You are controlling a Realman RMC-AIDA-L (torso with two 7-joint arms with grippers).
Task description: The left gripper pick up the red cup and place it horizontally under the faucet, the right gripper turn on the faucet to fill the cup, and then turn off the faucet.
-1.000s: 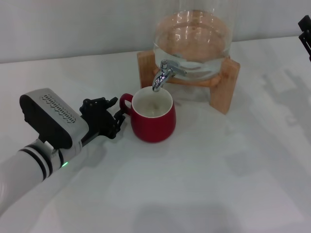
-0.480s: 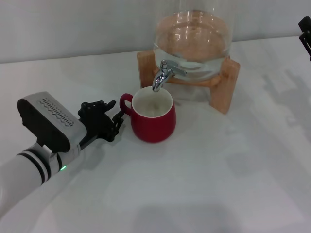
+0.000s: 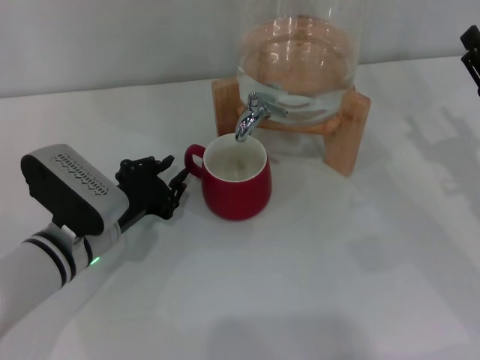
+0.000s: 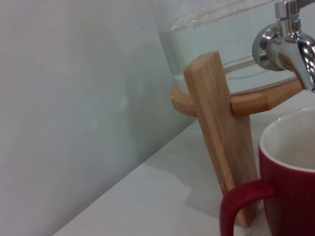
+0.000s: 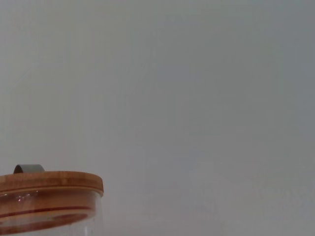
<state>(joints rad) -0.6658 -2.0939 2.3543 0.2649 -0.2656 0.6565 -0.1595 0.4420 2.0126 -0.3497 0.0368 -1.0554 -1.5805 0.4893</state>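
Observation:
The red cup (image 3: 240, 191) stands upright on the white table, its mouth directly below the spout of the chrome faucet (image 3: 251, 114). Its loop handle points toward my left gripper (image 3: 175, 174), which sits open just left of the handle, a small gap apart and holding nothing. In the left wrist view the red cup (image 4: 290, 182) and its handle show close by, with the faucet (image 4: 288, 44) above them. Only a black tip of my right gripper (image 3: 471, 51) shows at the far right edge, high and well away from the faucet.
The faucet is fixed to a clear glass jar (image 3: 300, 52) holding water, on a wooden stand (image 3: 349, 139) at the back of the table. The jar's wooden lid (image 5: 49, 183) shows in the right wrist view. A pale wall runs behind.
My left gripper has drawn back to the left, a little farther from the cup's handle. Cup, faucet and right gripper have not moved.

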